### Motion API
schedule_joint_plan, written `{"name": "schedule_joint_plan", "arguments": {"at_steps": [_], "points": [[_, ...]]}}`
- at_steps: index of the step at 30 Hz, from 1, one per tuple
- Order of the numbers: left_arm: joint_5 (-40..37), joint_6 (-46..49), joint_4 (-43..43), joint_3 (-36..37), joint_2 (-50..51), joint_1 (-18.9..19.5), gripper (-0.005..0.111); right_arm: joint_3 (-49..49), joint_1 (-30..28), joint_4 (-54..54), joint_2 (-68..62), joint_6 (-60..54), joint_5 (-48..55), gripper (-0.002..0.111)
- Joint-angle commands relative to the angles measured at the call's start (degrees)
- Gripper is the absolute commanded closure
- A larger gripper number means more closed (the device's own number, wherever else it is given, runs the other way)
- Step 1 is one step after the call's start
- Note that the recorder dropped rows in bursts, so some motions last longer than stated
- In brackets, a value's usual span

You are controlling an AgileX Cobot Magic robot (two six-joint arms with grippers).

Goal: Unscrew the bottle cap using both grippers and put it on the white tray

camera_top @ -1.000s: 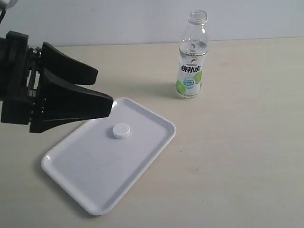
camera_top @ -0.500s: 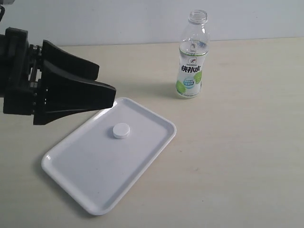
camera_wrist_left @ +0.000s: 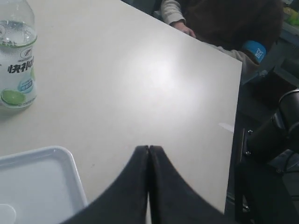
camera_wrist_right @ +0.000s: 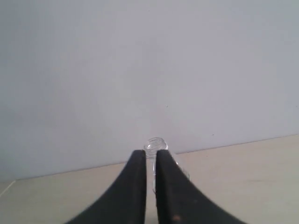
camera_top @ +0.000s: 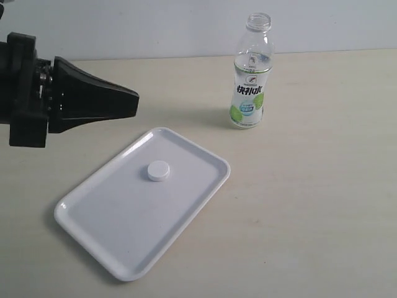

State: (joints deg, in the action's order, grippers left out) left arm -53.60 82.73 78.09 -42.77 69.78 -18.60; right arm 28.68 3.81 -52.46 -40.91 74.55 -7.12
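The white bottle cap (camera_top: pixel 158 170) lies flat on the white tray (camera_top: pixel 124 226), toward the tray's far end. Behind and to the right of the tray, the clear bottle (camera_top: pixel 249 93) stands upright on the table with its threaded neck bare. My left gripper (camera_top: pixel 133 102) hovers left of the tray's far corner, its black jaws pressed together and holding nothing. The left wrist view shows these jaws (camera_wrist_left: pixel 148 148) shut over bare table, with the tray's corner (camera_wrist_left: pixel 42 186) and the bottle (camera_wrist_left: pixel 16 60) to one side. My right gripper (camera_wrist_right: pixel 150 153) is outside the exterior view; its jaws stand a narrow slit apart, empty, with the bottle neck (camera_wrist_right: pixel 155 143) far beyond.
The beige table (camera_top: pixel 310 205) ends at a pale wall (camera_top: pixel 155 25) behind the bottle. In the left wrist view a seated person (camera_wrist_left: pixel 219 23) and dark equipment (camera_wrist_left: pixel 271 140) are beyond the table's edge.
My left gripper's jaws have closed from wide open to shut, and the arm has barely moved. Cap, tray and bottle have not moved.
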Motion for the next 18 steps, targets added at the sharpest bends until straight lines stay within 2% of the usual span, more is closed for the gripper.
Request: {"name": "schedule_joint_plan", "arguments": {"at_steps": [1, 4, 8, 10, 12, 14, 18], "points": [[1.8, -1.0, -1.0, 0.9, -0.5, -0.1, 0.107, -2.9, -0.2, -8.2, 0.3, 0.6, -5.8, 0.108], [3.8, 0.3, -0.8, 4.3, -2.9, -0.1, 0.107, -6.6, -0.2, -9.6, 0.8, -1.0, -8.2, 0.108], [9.5, 4.5, 4.3, 11.9, -8.8, -0.1, 0.107, -13.5, -0.2, -9.5, 2.4, -2.4, -11.5, 0.108], [13.2, 8.0, 8.6, 15.9, -12.7, -0.1, 0.107, -17.2, -0.2, -9.0, 3.5, -5.8, -13.4, 0.108], [16.6, 14.2, 16.6, 20.7, -17.7, -0.1, 0.107, -20.4, -0.2, -8.8, 5.3, -7.3, -13.9, 0.108], [18.3, 21.6, 21.9, 25.7, -23.2, -0.1, 0.107, -23.4, -0.2, -5.5, 7.2, -10.2, -13.9, 0.108], [23.2, 21.7, 21.9, 31.1, -33.4, -0.1, 0.107, -28.7, -0.2, 8.4, 12.0, -27.3, -15.8, 0.108]]}}
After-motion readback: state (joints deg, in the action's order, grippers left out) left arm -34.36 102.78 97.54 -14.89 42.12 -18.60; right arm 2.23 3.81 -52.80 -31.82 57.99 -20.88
